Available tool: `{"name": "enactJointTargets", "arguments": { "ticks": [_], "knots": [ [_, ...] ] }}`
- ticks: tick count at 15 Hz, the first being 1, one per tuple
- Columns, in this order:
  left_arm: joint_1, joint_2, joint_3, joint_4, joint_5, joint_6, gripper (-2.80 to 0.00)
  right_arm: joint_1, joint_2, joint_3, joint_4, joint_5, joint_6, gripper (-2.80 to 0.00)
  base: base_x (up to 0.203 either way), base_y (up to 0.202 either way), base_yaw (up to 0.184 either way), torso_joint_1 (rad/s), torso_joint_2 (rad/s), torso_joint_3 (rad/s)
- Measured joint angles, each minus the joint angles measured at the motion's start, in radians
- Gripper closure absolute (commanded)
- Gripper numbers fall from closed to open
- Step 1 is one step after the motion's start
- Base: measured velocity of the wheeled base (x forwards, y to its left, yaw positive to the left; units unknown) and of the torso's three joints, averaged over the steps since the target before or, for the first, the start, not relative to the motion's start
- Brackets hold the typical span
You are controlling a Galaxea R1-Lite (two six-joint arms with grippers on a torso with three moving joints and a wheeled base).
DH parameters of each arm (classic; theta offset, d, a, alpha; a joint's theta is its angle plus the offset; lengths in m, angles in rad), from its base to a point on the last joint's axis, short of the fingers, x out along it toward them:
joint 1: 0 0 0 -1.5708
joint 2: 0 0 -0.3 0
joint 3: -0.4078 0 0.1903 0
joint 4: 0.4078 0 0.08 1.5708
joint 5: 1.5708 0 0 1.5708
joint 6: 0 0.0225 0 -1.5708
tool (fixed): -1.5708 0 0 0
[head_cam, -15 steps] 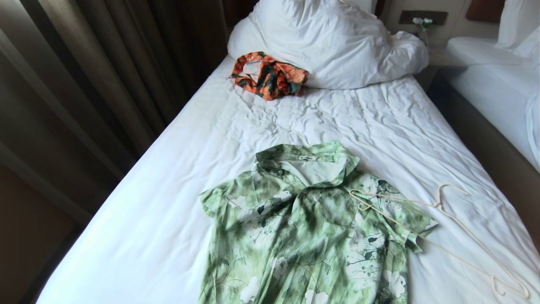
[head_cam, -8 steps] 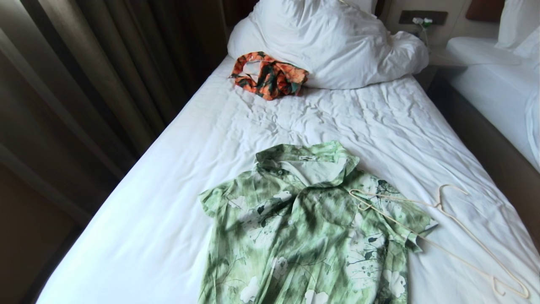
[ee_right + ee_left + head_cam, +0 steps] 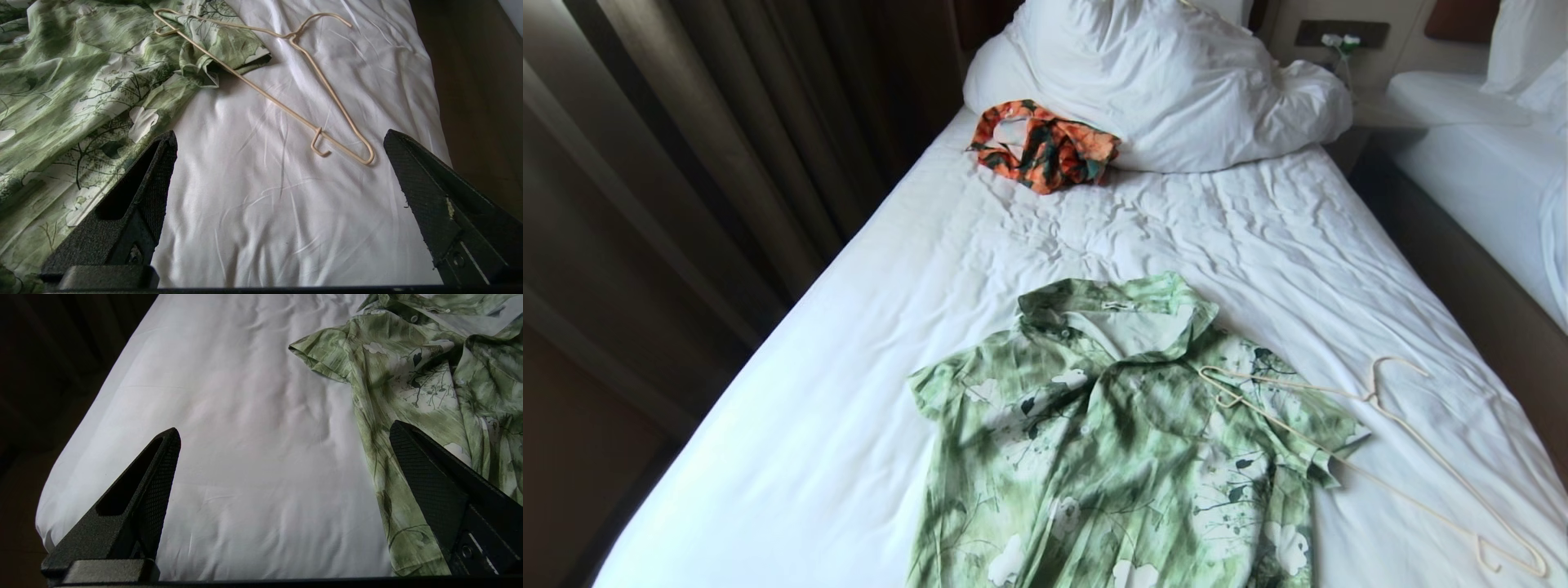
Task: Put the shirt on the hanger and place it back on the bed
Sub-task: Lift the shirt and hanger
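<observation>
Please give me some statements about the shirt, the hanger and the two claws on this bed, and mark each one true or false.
1. The hanger lies partly on the shirt. True.
2. The shirt is already hung on the hanger. False: it lies flat on the bed.
3. The right claw holds the hanger. False: it is open and empty.
4. The left claw is open. True.
5. An orange garment lies by the pillow. True.

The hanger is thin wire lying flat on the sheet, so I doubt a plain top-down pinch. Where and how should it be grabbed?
Probably at the hanger neck just below the hook, from above with the open right gripper, jaws straddling the wire. That part lies on bare bed sheet, while the far end rests over the shirt sleeve.
</observation>
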Motion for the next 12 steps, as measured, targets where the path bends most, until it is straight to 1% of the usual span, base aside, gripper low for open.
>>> {"name": "enactJointTargets", "arguments": {
  "ticks": [4, 5, 6, 12],
  "knots": [
    [0.000, 0.000, 0.000, 0.001, 0.000, 0.000, -2.80, 0.000, 0.000, 0.007, 0.000, -0.002, 0.000, -2.80, 0.000, 0.000, 0.000, 0.000, 0.00, 0.000],
    [0.000, 0.000, 0.000, 0.001, 0.000, -0.001, -0.87, 0.000, 0.000, 0.010, 0.002, -0.003, -0.003, 0.00, 0.000, 0.000, 0.000, 0.000, 0.00, 0.000],
    [0.000, 0.000, 0.000, 0.002, 0.000, -0.001, 0.00, 0.000, 0.000, 0.017, -0.003, -0.003, -0.006, 0.00, 0.000, 0.000, 0.000, 0.000, 0.00, 0.000],
    [0.000, 0.000, 0.000, 0.002, 0.001, -0.001, 0.00, 0.000, 0.000, 0.026, -0.005, -0.003, -0.009, 0.00, 0.000, 0.000, 0.000, 0.000, 0.00, 0.000]
  ]
}}
